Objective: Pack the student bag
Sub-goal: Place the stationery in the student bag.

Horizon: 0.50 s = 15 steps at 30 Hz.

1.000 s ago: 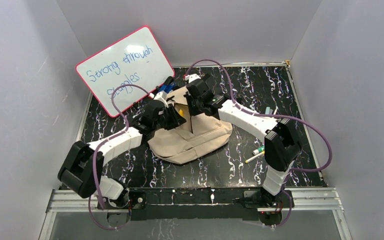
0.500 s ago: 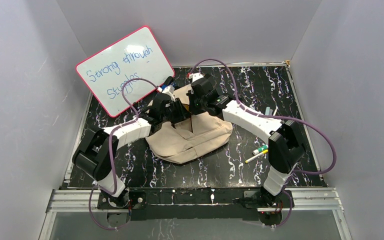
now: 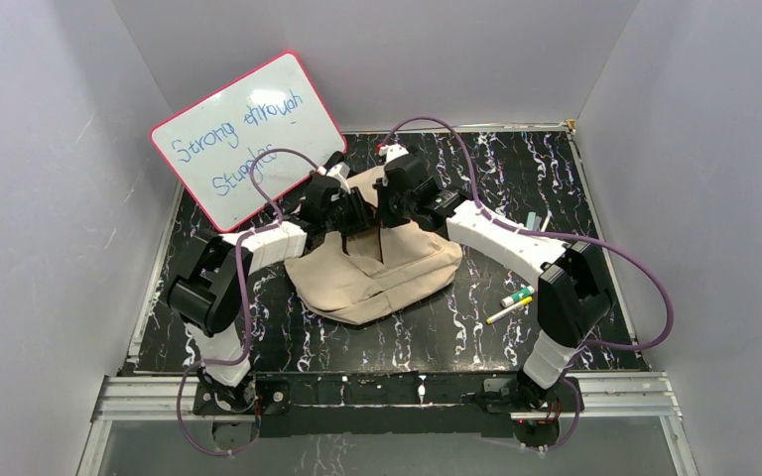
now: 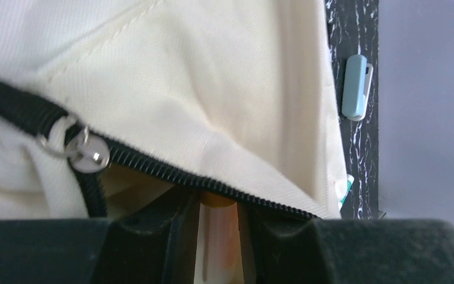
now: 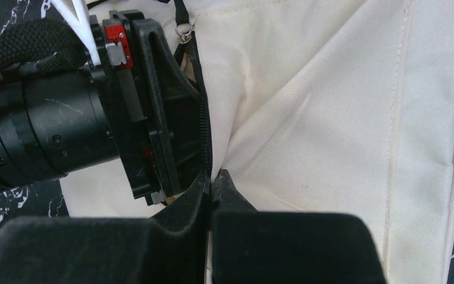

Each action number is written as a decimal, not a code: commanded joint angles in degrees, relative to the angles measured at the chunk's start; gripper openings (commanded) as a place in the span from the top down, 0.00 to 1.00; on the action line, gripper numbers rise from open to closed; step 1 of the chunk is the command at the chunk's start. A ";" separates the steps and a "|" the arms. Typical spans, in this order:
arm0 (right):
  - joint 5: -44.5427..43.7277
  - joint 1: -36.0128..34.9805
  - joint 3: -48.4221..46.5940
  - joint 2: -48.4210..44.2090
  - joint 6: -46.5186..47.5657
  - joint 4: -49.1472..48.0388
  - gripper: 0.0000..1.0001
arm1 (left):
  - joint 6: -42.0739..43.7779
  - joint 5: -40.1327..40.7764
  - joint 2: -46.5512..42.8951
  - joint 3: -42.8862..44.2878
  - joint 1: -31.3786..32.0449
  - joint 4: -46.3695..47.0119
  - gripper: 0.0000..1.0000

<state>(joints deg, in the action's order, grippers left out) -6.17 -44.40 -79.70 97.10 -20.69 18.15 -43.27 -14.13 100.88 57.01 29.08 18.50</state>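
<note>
Lying soft and beige on the black marbled counter [image 3: 476, 327], the student bag [image 3: 387, 278] showed a bumpy dark zipper [image 4: 153, 168]. At its open top, the right pincer [image 5: 213, 182] pinched the cloth edge. The left pincer [image 4: 220, 206] pinched a pale orange thing [image 4: 217, 236]. Behind the bag, a pink-rimmed whiteboard [image 3: 248, 139] read "Strong through".

A pink-framed whiteboard [image 3: 248, 139] stands tilted at back left; pens [image 3: 514, 302] lie on the table [image 3: 516, 178].
</note>
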 commanded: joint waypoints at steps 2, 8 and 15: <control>2.21 0.21 -0.28 -4.72 -0.86 -5.35 1.00 | 2.58 -2.12 1.27 5.61 -0.43 0.48 0.78; 2.38 0.40 0.37 -5.07 -0.97 -5.40 1.00 | 3.76 -0.33 -0.19 5.70 -0.43 -2.67 0.51; 2.95 0.49 0.61 -5.00 -1.10 -5.72 1.00 | 4.98 1.96 -4.77 3.67 -0.52 -6.56 0.48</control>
<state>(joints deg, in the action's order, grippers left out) -5.65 -43.57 -78.83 96.23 -20.86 16.91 -40.03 -14.06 101.82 60.58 28.93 14.28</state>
